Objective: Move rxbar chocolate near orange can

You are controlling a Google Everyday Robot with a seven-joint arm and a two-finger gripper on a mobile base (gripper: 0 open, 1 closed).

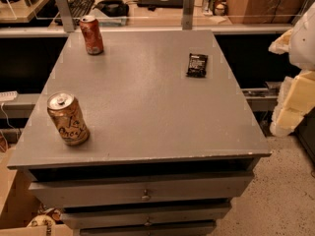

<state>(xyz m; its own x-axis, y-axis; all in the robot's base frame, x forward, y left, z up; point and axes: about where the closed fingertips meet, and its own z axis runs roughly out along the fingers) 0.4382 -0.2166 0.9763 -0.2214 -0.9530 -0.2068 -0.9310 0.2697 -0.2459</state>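
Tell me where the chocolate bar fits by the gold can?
Bare tabletop spreads right of the orange can, up to the rxbar chocolate. A red can takes the back-left corner. The hand is off the right edge.

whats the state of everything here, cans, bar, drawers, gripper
rxbar chocolate: lying flat, far right of the table, not held
orange can: upright, front left, standing alone
red-orange can: upright, far left corner
drawers: look pushed in
gripper: at the right edge, beside the table, off everything on it
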